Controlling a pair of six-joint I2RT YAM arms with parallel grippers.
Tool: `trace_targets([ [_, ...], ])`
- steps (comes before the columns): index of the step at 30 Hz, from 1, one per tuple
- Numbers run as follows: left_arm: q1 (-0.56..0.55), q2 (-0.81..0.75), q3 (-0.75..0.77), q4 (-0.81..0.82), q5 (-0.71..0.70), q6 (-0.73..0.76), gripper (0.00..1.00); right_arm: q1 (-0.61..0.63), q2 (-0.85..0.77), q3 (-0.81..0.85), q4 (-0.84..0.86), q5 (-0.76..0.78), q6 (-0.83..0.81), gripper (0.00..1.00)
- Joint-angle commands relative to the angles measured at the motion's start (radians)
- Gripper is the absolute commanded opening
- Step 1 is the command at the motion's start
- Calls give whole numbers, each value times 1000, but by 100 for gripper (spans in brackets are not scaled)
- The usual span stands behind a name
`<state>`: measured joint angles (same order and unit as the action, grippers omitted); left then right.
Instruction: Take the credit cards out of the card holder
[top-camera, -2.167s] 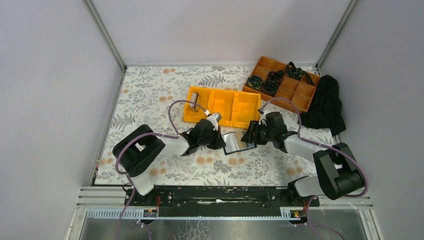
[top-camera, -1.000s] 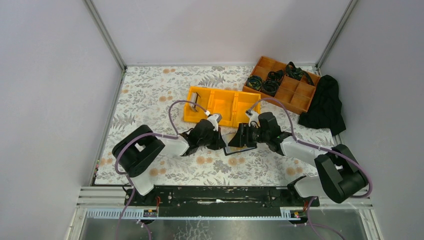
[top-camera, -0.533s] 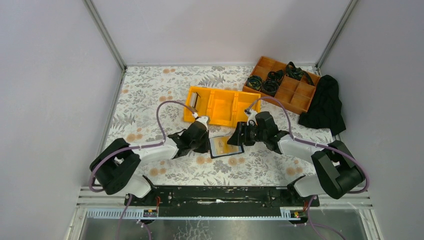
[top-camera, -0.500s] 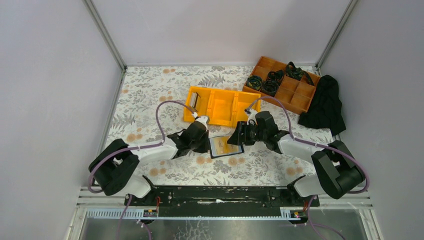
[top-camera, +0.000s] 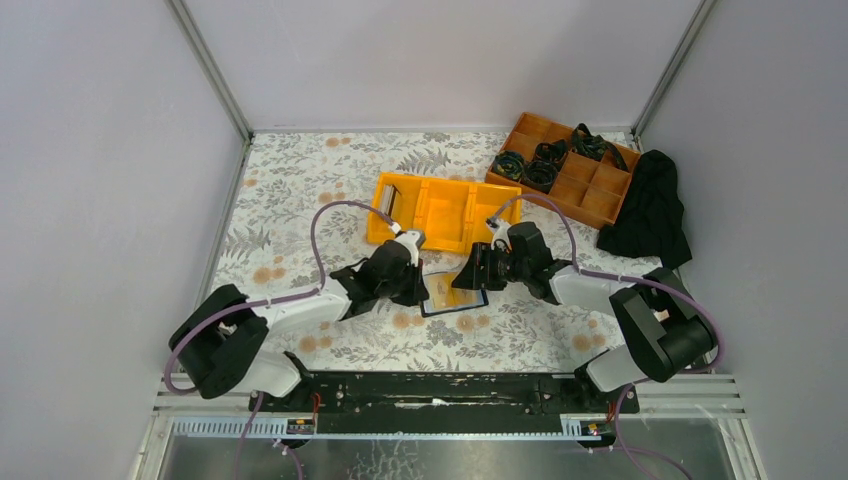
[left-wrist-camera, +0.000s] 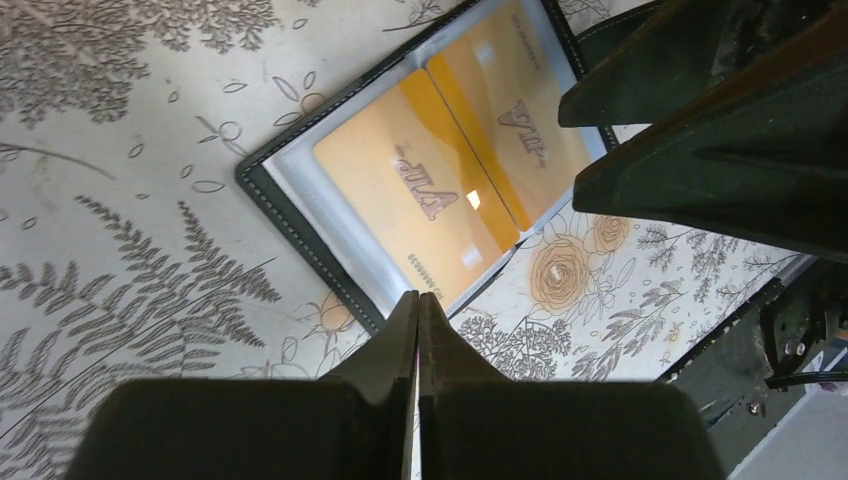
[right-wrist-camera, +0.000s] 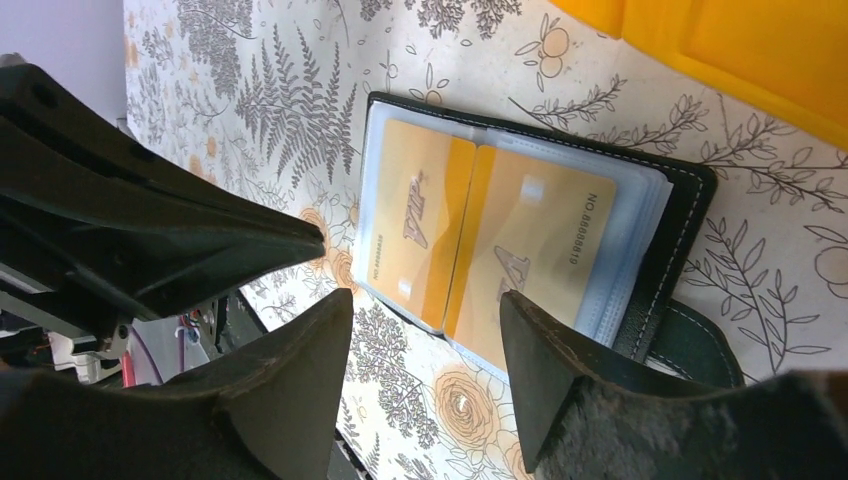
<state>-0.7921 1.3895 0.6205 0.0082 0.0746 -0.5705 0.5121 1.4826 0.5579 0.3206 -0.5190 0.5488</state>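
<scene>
Card holder lies flat; left gripper, fingers together and empty, hovers by its near edge; right gripper, fingers parted, hovers over the credit cards.

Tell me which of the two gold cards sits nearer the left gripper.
The near card, directly ahead of the shut left gripper, its numbered edge toward the tips. The far card lies past the card holder's centre fold.
</scene>
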Motion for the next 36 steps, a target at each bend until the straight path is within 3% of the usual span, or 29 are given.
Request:
trace_targets([
  [1, -6, 41, 0, 100, 68, 1, 0, -3, -7, 12, 64, -35, 16, 63],
  [8, -6, 132, -2, 101, 66, 3, 0, -4, -7, 16, 70, -55, 22, 64],
  [32, -6, 196, -25, 124, 49, 14, 0, 46, 175, -10, 271, -111, 96, 62],
  [36, -6, 203, -25, 124, 50, 14, 0, 49, 176, -17, 303, -127, 112, 53],
])
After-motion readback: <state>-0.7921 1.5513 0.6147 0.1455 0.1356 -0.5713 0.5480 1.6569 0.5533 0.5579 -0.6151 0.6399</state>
